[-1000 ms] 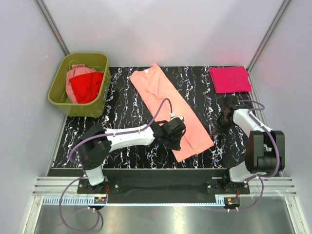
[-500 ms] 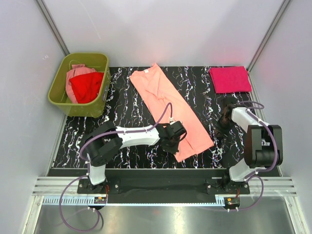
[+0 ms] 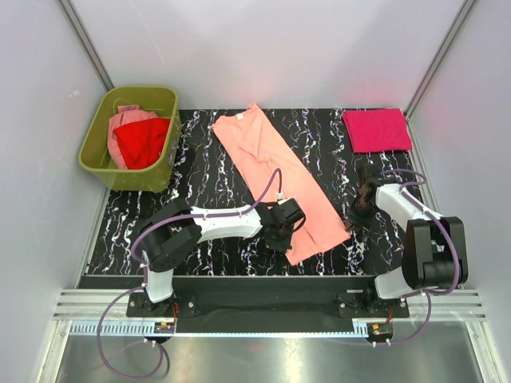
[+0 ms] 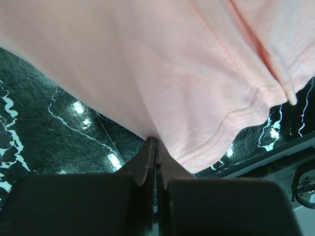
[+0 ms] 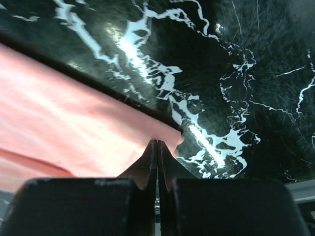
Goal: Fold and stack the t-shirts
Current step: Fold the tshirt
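Note:
A salmon-peach t-shirt (image 3: 275, 167) lies as a long diagonal strip on the black marbled table (image 3: 200, 183). My left gripper (image 3: 281, 234) is at the left side of its near end. In the left wrist view, this gripper (image 4: 155, 141) is shut, its tips at the cloth's edge beside the stitched hem (image 4: 231, 118). My right gripper (image 3: 354, 222) is at the near right corner. In the right wrist view, this gripper (image 5: 157, 143) is shut just over that corner of the salmon shirt (image 5: 74, 132). A folded magenta-pink t-shirt (image 3: 377, 129) lies at the far right.
An olive-green bin (image 3: 97, 163) at the far left holds a red t-shirt (image 3: 142, 141) and a dusty pink one (image 3: 121, 121). White walls enclose the table on three sides. The table's near edge runs just below the shirt's end.
My left gripper has come down at the shirt's near left edge and stayed there. My right gripper has moved slightly nearer, to the shirt's near right corner.

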`<state>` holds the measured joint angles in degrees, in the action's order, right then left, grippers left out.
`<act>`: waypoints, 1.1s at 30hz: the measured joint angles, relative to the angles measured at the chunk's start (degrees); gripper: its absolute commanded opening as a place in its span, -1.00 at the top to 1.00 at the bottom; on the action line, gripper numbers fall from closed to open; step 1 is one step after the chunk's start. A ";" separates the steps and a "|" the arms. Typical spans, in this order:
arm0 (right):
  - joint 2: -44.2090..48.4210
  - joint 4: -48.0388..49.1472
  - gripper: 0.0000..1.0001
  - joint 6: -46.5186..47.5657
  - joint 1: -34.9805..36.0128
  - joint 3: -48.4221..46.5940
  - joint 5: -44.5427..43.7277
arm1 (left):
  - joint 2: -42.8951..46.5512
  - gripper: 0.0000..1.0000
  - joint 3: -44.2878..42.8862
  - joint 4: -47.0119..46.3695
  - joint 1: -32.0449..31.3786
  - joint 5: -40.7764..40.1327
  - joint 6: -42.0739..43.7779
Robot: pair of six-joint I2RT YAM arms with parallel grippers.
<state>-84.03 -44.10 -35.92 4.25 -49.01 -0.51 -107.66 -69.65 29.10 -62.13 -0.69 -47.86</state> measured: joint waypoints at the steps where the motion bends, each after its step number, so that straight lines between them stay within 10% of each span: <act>1: -0.59 0.28 1.00 0.00 0.00 0.46 0.00 | 0.00 1.00 0.00 0.00 0.00 0.00 0.00; 12: -3.32 0.48 0.99 -0.20 0.00 1.14 -1.31 | 2.27 0.95 -0.13 1.62 0.00 -0.31 -0.42; 33: 14.16 -7.26 0.34 0.11 0.00 -10.62 5.18 | -2.73 0.95 -2.93 -1.88 2.34 1.31 -0.17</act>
<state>-69.87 -51.35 -35.81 4.25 -59.64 4.67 -110.39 -72.58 27.22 -59.79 0.62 -48.03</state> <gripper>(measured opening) 0.297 0.024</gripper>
